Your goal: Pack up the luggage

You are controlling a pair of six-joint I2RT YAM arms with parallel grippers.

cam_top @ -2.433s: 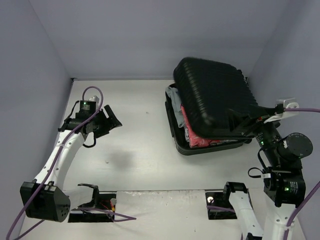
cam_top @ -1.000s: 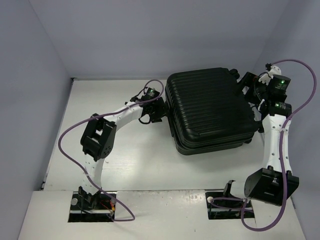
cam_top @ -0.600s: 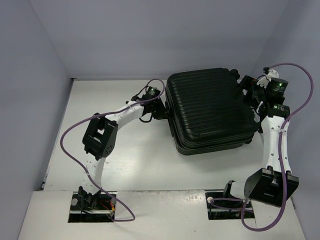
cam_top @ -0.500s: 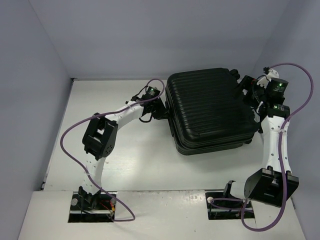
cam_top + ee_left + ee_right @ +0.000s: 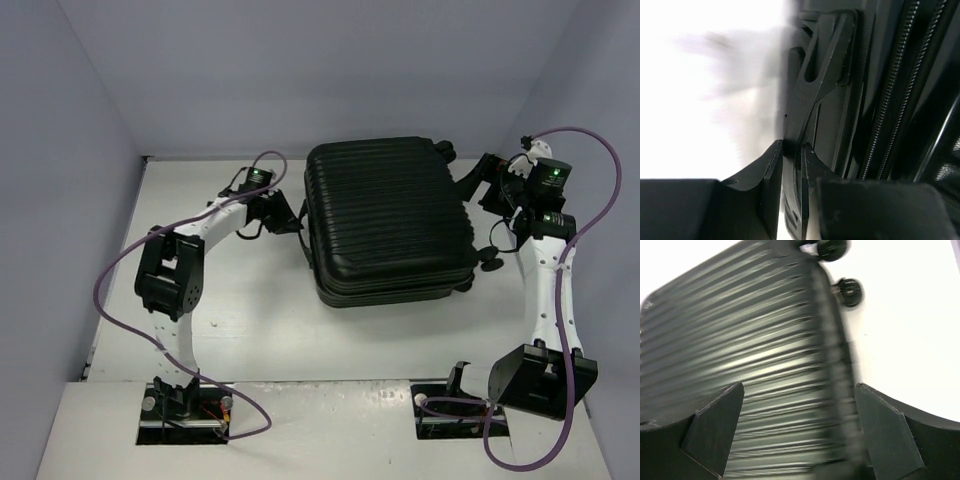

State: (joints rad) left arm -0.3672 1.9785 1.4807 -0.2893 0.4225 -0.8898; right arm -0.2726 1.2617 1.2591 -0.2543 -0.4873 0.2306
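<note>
Though closed, luggage (image 5: 388, 222) against left pincer (image 5: 792, 151).

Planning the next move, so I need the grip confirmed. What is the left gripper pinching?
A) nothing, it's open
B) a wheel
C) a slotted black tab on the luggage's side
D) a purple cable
C: the left wrist view shows the left gripper closed on the slotted black tab beside the zipper on the luggage.

luggage (image 5: 390, 215) fills the far middle; bare table (image 5: 260, 330) lies nearer.
</note>
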